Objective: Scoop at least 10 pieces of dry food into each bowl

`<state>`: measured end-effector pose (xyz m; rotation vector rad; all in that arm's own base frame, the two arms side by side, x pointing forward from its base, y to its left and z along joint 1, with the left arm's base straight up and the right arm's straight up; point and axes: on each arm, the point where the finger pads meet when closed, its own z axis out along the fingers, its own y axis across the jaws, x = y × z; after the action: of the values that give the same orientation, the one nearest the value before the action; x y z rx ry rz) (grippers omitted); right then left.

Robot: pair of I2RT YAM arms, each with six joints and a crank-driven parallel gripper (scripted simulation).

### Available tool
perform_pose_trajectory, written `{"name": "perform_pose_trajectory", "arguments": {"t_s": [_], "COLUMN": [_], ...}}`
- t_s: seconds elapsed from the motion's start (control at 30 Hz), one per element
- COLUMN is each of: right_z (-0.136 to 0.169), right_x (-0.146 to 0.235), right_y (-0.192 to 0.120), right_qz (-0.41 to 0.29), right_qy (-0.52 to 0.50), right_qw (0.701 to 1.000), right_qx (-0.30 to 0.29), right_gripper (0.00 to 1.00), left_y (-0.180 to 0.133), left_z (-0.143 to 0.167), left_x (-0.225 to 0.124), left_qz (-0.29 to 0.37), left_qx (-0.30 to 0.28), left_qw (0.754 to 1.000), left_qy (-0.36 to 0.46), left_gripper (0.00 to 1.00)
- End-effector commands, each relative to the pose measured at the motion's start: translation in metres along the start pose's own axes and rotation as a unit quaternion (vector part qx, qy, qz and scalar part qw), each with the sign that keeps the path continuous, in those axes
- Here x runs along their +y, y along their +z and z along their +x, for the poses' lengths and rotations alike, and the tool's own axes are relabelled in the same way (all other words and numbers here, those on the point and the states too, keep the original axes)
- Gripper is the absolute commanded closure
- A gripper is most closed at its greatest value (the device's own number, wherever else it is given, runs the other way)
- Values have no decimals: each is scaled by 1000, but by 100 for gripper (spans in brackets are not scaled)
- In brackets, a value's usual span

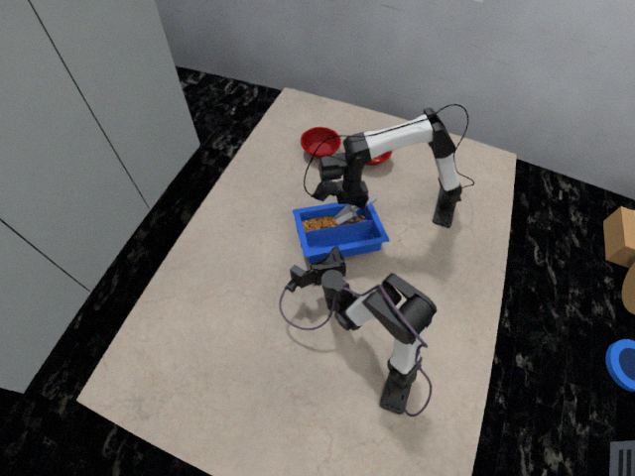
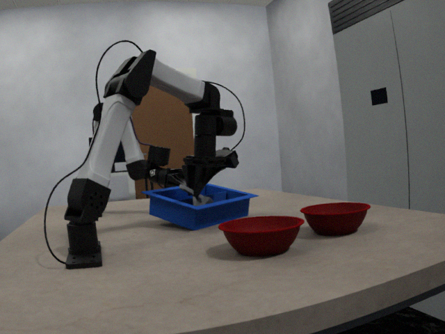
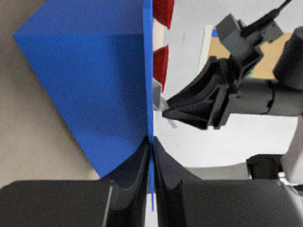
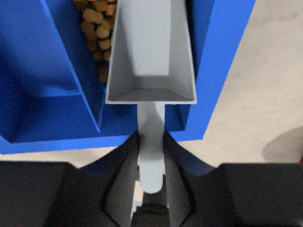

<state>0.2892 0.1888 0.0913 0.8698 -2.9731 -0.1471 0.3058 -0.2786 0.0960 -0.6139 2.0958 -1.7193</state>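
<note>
The blue box [image 1: 348, 250] [image 2: 172, 216] [image 3: 95, 80] [image 4: 71, 145] stands slightly tilted, its low corner towards the exterior camera. Brown food [image 1: 317, 222] [image 4: 101, 32] lies in one compartment. The other shows bare. My left gripper [image 1: 335, 251] [image 3: 151, 138] is shut on the box's rim. My right gripper [image 2: 197, 194] [image 4: 151, 132] is shut on the handle of the grey scoop [image 1: 345, 215] [image 2: 201, 200] [image 4: 151, 47], whose tray sits over the food compartment and looks empty. One red bowl [image 1: 320, 143] [image 2: 334, 222] stands upright. The other bowl [image 1: 379, 157] [image 2: 261, 238] shows no food and is partly hidden by my right arm.
My right arm [image 1: 397, 139] [image 2: 176, 79] reaches over the table beside the nearer bowl in the exterior view. My left arm [image 1: 405, 353] stands on the other side of the box. The table [image 1: 215, 348] [image 2: 136, 291] ends at the cabinet and wall sides.
</note>
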Motion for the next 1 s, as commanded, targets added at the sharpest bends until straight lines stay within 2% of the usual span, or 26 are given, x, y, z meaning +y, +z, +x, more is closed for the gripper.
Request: {"name": "perform_pose_trajectory", "arguments": {"t_s": [0.0,0.2,0.23,0.33,0.5,0.53,0.6,0.67,0.97], "right_z": [-10,-10,-2,-2,-6,-6,-6,-6,-8], "right_x": [0,0,0,0,-10,-12,-17,-17,-21], "right_y": [-12,-12,-3,-4,-3,-7,-3,-4,-7], "right_qz": [5,5,-44,-64,-43,-47,-40,-71,-80], "right_qy": [1,1,-14,-8,0,-10,-10,-17,-9], "right_qw": [1000,1000,999,998,999,999,999,997,997], "right_qx": [-29,-29,8,14,7,5,9,10,3], "right_gripper": [100,100,100,100,100,100,100,100,100], "left_y": [3,3,5,6,6,7,8,8,11], "left_z": [-2,-2,-2,-1,-2,-3,-1,-2,-2], "left_x": [-43,-43,-34,-30,-40,-33,-36,-37,-45], "left_qz": [58,58,37,18,32,9,7,1,-18], "left_qx": [2,2,-3,-3,-4,-5,-3,-5,-4], "left_qw": [997,997,999,999,999,999,999,999,999], "left_qy": [44,44,37,31,39,31,34,34,36], "left_gripper": [100,100,100,100,100,100,100,100,100]}}
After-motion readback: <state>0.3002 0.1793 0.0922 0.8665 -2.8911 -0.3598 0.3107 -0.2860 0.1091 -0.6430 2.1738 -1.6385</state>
